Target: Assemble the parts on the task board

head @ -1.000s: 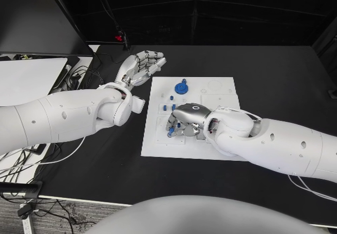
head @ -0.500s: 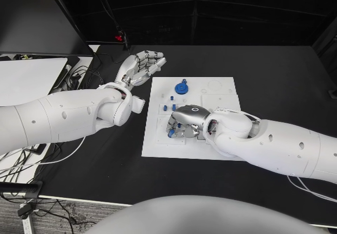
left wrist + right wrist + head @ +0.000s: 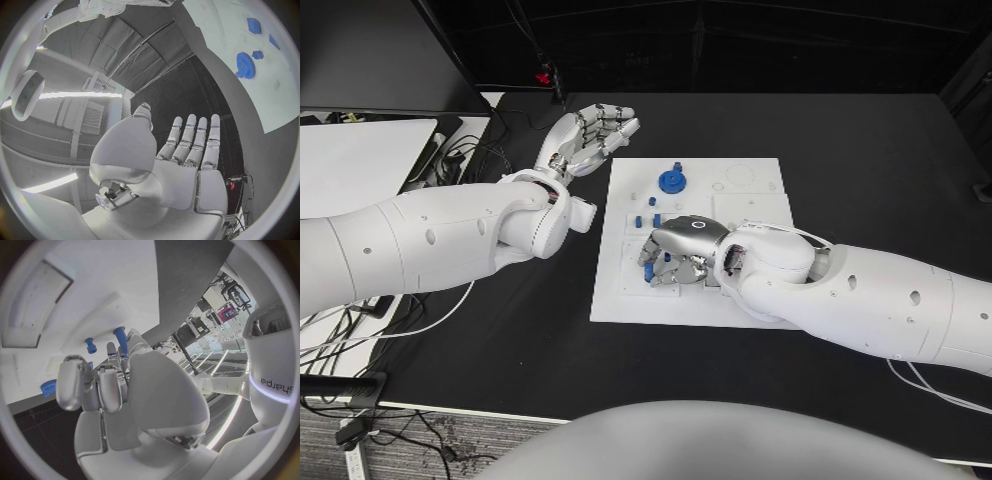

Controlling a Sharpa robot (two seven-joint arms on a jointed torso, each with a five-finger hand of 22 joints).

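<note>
Nearest the robot, the right hand (image 3: 678, 252) is working low over the near-middle of the task board (image 3: 625, 300), which is lying flat on the black bench (image 3: 877, 160). Its fingers (image 3: 75, 380) are curling down together over a small blue part (image 3: 651, 268); the right wrist view is showing a blue peg (image 3: 120, 340) right at the fingertips, but whether it is actually being pinched cannot be told. Just beyond, more small blue parts (image 3: 648, 218) are standing on the board, and farther still a blue gear (image 3: 674, 181) is sitting near the board's far edge. Past the board's far left corner, the left hand (image 3: 593, 133) is hanging above the bench, well clear of the parts, fingers (image 3: 194, 137) straight, slightly apart and holding nothing. The main risk seems to be the peg tilting or slipping between crowded fingertips, since the hand itself is hiding the seat it is aiming for; a skewed push could jam the peg or knock the neighbouring upright pieces over.
</note>
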